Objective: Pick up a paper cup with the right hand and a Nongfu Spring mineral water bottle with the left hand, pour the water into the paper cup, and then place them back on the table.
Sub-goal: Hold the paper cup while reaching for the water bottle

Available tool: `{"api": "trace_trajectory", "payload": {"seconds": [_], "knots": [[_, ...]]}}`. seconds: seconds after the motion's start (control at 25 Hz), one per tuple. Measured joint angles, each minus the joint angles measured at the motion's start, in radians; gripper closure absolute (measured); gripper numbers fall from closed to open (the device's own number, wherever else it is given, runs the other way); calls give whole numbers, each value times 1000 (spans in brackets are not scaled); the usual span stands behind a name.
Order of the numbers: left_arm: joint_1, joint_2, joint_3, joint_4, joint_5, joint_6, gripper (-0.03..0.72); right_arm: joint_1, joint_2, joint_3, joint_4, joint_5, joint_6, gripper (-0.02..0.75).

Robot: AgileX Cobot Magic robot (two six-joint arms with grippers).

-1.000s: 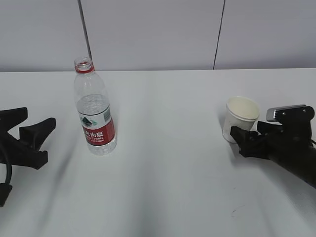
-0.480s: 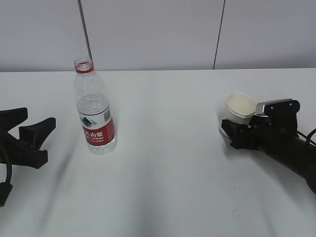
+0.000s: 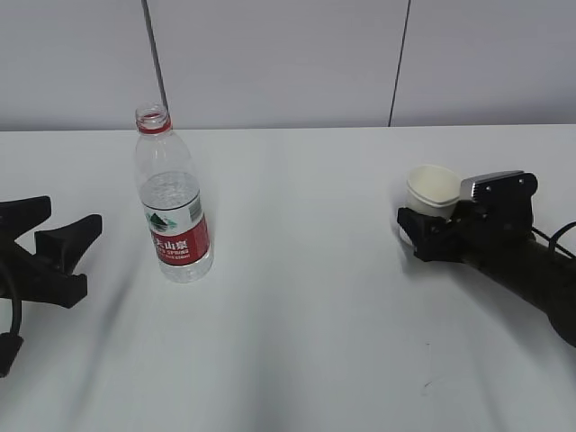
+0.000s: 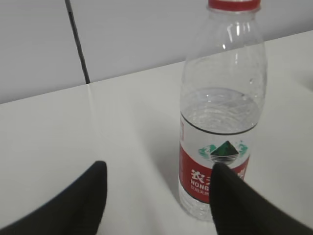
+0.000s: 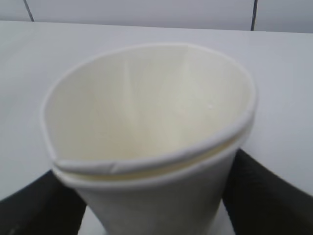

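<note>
Cup [image 3: 432, 189] on right of table [image 3: 297, 297], between spread fingers of right gripper [image 3: 423, 236]; no squeeze visible yet. Bottle [image 3: 171, 202] upright at left, left gripper [image 3: 54, 236] open, nearby. Advice: close gently below rim, avoid crushing; lift straight.

Even bright light, soft shadows, slight blur

White paper cup [image 3: 432, 187] with cream-coloured inside, clear bottle [image 3: 171, 202] with red-white label and green mountain logo, white table [image 3: 306, 297].
</note>
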Motion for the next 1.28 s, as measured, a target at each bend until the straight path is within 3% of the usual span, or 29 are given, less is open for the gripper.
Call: {"api": "trace_trajectory", "payload": {"seconds": [0.2, 0.48, 0.6, 0.84, 1.0, 1.28], "knots": [[0, 0, 0, 0, 0, -19, 270, 0, 0, -8, -2, 0, 0, 159], [0, 0, 0, 29, 0, -26, 268, 0, 0, -8, -4, 0, 1, 271], [0, 5, 0, 66, -4, -26, 229, 0, 0, -8, -4, 0, 1, 297], [0, 89, -1, 79, -100, -26, 124, 0, 0, -8, -2, 0, 1, 305], [0, 195, -3, 91, -200, -27, 112, 0, 0, -8, 7, 0, 1, 305], [-2, 366, -56, 130, -207, -27, 102, 0, 0, -8, 7, 0, 1, 305]]}}
